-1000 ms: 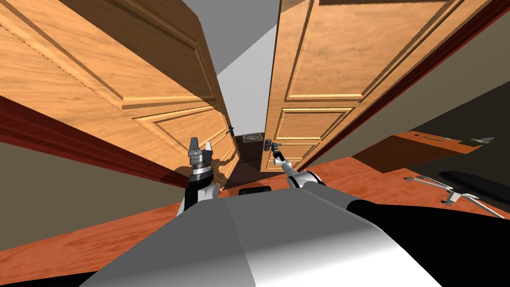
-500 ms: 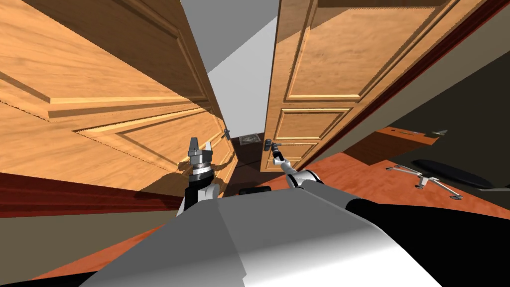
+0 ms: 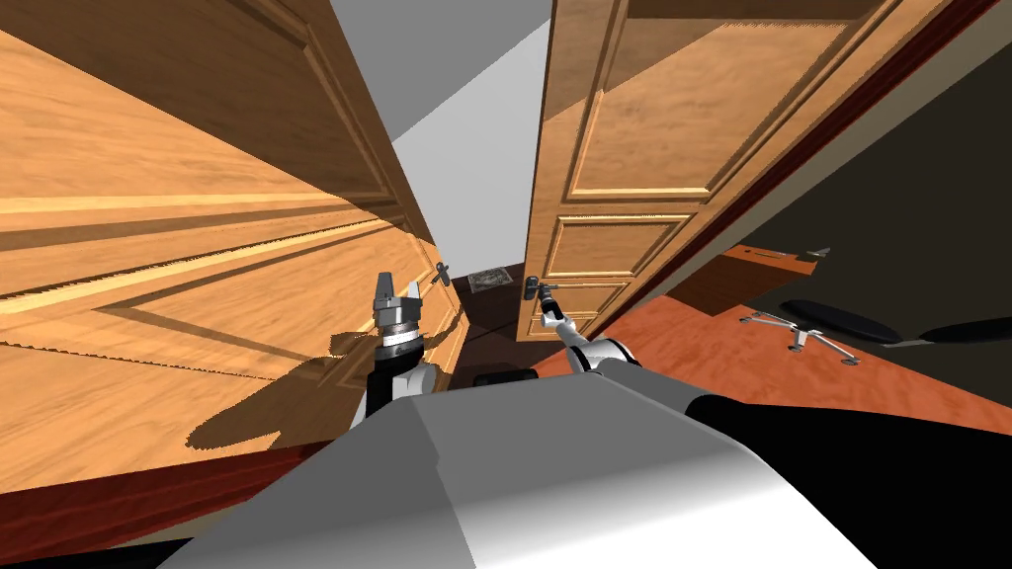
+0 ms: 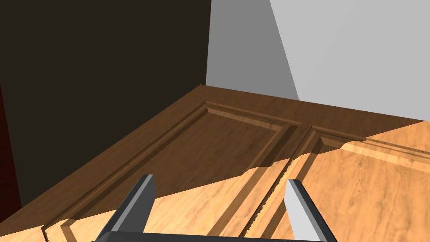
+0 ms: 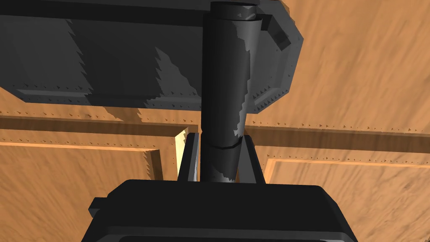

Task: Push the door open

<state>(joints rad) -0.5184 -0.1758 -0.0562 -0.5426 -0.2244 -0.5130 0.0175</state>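
Note:
Two panelled wooden door leaves stand ajar in front of me. The right door (image 3: 632,128) carries a dark lever handle (image 3: 532,288) on a dark plate. My right gripper (image 3: 539,296) is stretched out to it. In the right wrist view the right gripper (image 5: 220,140) is shut on the dark cylindrical handle (image 5: 222,96), its fingers pressing both sides. My left gripper (image 3: 397,287) stands open beside the left door (image 3: 198,247). The left wrist view has the left gripper (image 4: 220,185) open, close over the wooden door panel (image 4: 235,143), holding nothing.
Between the leaves a narrow gap shows a grey wall (image 3: 474,188) and a small patterned mat (image 3: 489,280) on a dark floor. At the right, an office chair (image 3: 820,321) and a desk (image 3: 771,262) stand on the reddish floor (image 3: 712,356).
The whole head view has shifted: I have moved toward the doorway, so the left door looms larger and the chair slides left. The gap between the leaves looks slightly wider. Both grippers keep their poses.

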